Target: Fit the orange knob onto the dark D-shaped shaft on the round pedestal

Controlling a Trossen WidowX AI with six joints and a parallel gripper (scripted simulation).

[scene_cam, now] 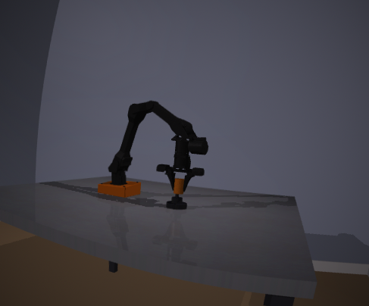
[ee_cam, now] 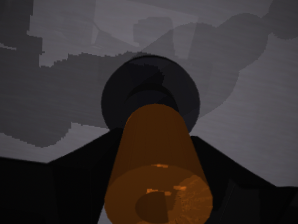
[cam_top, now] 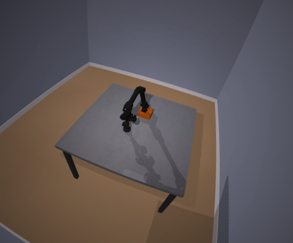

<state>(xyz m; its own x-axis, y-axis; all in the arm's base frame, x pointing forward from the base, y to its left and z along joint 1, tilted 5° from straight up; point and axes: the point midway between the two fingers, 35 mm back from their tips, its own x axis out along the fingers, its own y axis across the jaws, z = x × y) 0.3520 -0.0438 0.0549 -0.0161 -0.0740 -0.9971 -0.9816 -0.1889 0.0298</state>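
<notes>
The orange knob (scene_cam: 179, 183) (ee_cam: 155, 145) is an upright cylinder with a dark hole showing in its top in the wrist view. My gripper (scene_cam: 179, 189) (ee_cam: 155, 138) is shut on it, one finger on each side. The knob is directly above the dark round pedestal (scene_cam: 176, 205) (cam_top: 127, 130) (ee_cam: 116, 95). A short piece of the dark shaft (scene_cam: 176, 195) shows between the knob's lower end and the pedestal's raised middle. The knob is not down on the pedestal. Whether its lower end touches or surrounds the shaft tip cannot be told. The shaft's flat side is hidden.
The pedestal stands on the grey table (cam_top: 98, 129) (scene_cam: 238, 235). The arm's orange base (cam_top: 145, 113) (scene_cam: 119, 189) stands behind the pedestal, to its left in the exterior view. Arm shadows cross the table top.
</notes>
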